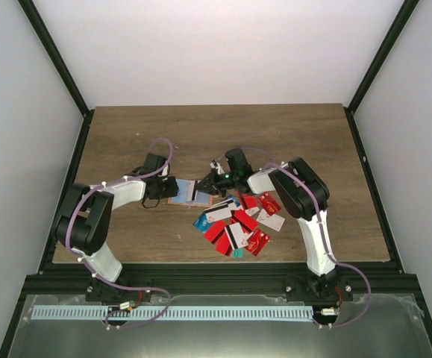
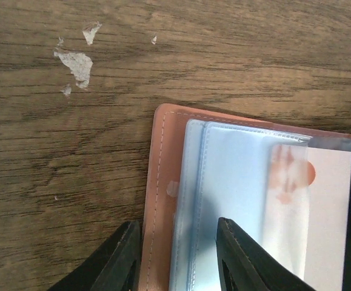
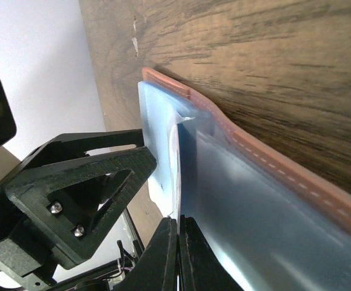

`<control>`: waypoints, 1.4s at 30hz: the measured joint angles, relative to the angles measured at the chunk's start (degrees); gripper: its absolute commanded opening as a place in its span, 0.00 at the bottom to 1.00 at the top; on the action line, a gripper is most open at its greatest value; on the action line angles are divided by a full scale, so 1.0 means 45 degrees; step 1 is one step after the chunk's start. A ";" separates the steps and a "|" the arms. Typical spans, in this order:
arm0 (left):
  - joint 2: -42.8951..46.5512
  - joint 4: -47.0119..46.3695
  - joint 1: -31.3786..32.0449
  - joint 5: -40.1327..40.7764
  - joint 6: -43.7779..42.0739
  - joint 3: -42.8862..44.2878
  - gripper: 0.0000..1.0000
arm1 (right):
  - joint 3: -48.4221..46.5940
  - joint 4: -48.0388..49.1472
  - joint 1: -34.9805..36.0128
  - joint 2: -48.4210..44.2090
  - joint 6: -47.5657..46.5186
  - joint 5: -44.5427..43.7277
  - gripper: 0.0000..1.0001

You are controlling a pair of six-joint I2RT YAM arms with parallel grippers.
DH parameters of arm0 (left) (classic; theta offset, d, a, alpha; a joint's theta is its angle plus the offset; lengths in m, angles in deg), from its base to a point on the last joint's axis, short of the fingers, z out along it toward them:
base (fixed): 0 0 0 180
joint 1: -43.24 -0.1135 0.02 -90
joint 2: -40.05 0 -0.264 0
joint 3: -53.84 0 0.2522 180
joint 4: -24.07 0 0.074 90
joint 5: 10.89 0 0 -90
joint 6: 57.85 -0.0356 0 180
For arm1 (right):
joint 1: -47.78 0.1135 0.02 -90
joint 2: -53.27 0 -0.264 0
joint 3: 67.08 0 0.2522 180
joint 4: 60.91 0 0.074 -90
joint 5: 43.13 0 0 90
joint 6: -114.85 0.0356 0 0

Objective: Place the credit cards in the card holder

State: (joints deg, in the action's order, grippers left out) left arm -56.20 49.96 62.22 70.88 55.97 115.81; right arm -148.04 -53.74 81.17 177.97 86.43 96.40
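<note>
Straddles card holder (image 2: 157, 182) edge with half-open left gripper (image 2: 176, 225); pinches white card (image 2: 327, 206) in closed right gripper (image 3: 178, 223), half inside clear sleeve (image 2: 236, 176).

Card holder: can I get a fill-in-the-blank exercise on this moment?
The card holder lies ___ on the table. A white card sits partly inside its clear ___. The loose credit cards lie nearest the ___ arm. The right fingers are ___.
Missing: open; sleeve; right; shut.

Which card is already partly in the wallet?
The white card with a reddish blotch, partly inside the card holder's clear sleeve; the rest lie loose in a heap.
</note>
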 measured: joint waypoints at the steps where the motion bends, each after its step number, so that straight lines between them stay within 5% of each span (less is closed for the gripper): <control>1: 0.0005 -0.0005 0.0000 0.0000 0.0000 -0.0005 0.37 | 0.0000 0.0034 0.0005 0.0049 0.0005 0.0000 0.01; 27: 0.0214 -0.0296 -0.0155 -0.0325 -0.0005 -0.0345 0.37 | -0.1987 -0.0457 0.0544 0.1375 -0.0015 0.0321 0.02; 42: 0.0214 -0.0287 -0.0131 -0.0185 0.0015 -0.0350 0.36 | -0.2686 -0.4119 0.0797 0.0452 -0.2686 -0.0724 0.56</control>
State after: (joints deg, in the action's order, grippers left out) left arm -55.24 48.67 61.63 70.05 56.03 114.23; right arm -160.13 -72.28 84.75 180.01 74.34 93.15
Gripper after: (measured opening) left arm 0.362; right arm 0.452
